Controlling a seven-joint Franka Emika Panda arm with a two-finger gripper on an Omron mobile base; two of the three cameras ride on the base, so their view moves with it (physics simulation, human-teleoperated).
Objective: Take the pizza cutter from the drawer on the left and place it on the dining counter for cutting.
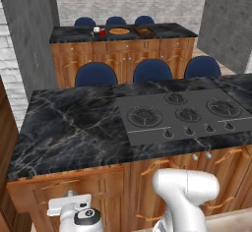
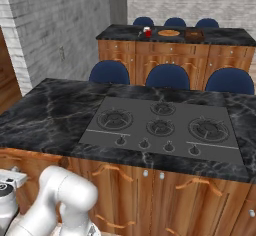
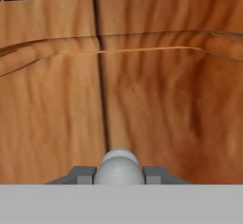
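Observation:
The drawer (image 3: 142,104) is a reddish-brown wooden front that I face closely in the hand view. Its round silver knob (image 3: 119,163) sits between my two dark fingertips, and my gripper (image 3: 119,174) is shut on it. In the left base view the gripper (image 1: 72,196) is low at the drawer (image 1: 74,184), under the left end of the cooktop island. The drawer looks closed, so the pizza cutter is hidden. The dining counter (image 1: 162,31) stands at the back with a black marble top and shows again in the right base view (image 2: 220,35).
The marble island (image 1: 74,123) with the gas cooktop (image 1: 182,115) stands between me and the dining counter. Blue chairs (image 1: 152,71) line both counters. On the dining counter lie a pizza (image 1: 119,31), a red item (image 1: 102,31) and a brown tray (image 1: 144,31).

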